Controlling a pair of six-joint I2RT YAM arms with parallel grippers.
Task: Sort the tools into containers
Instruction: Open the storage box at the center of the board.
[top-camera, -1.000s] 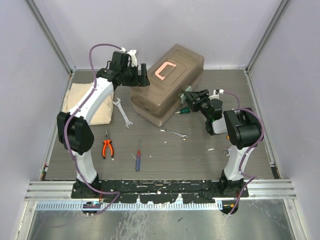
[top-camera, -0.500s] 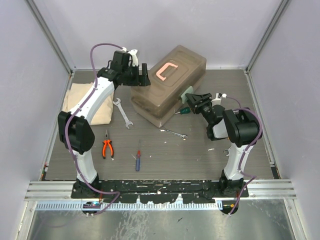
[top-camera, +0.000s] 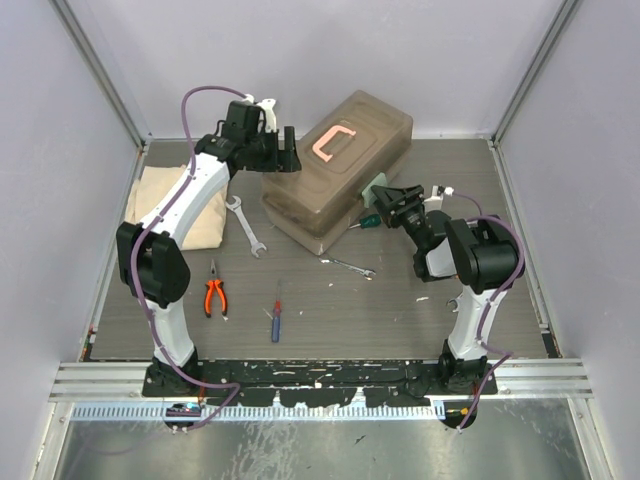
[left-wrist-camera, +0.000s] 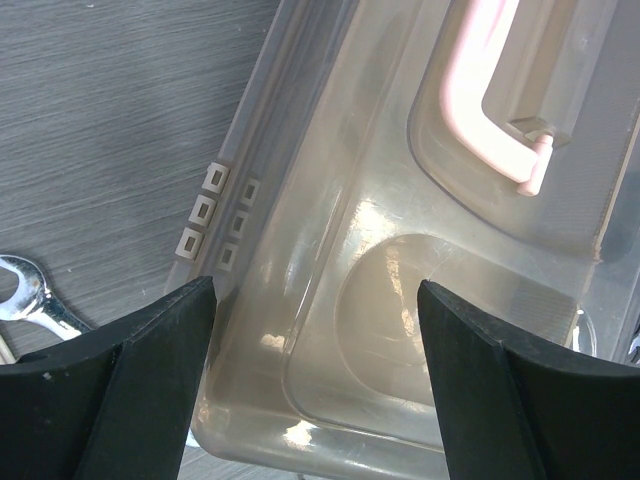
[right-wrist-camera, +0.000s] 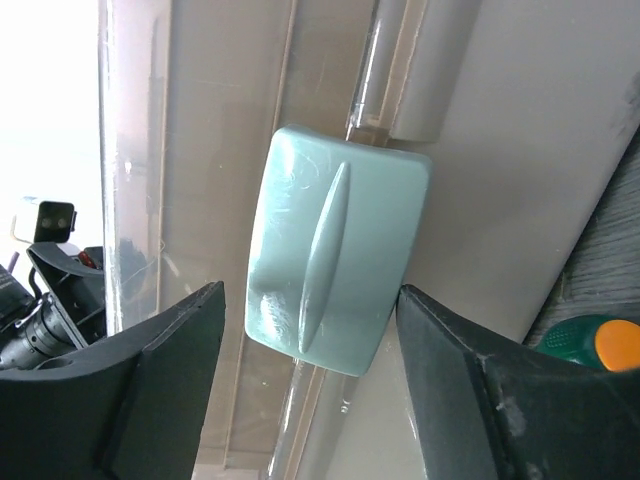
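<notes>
Currently the brown translucent toolbox (top-camera: 300, 205) sits closed in the upper middle of the tabletop (top-camera: 400, 310), its salmon-pink handle (top-camera: 333, 142) lying flat on the lid. The left gripper (top-camera: 287, 150) hovers at the box's upper-left end; in the left wrist view its jaws stand wide apart over that end of the lid, holding nothing. The right gripper (top-camera: 385, 205) is at the box's right-hand side, and in the right wrist view its jaws are spread wide either side of the pale green latch (right-wrist-camera: 335, 250), with a gap showing only on the left. A green-handled screwdriver (top-camera: 366, 222) lies just below the latch, close to the box wall. Left of the box lies a large silver wrench (top-camera: 245, 226); a smaller wrench (top-camera: 350, 266) lies below the box. Orange-handled pliers (top-camera: 214, 296) and a blue-red screwdriver (top-camera: 276, 315) lie in the lower left. A tan folded cloth (top-camera: 150, 195) rests at the left edge, partly under the left arm
</notes>
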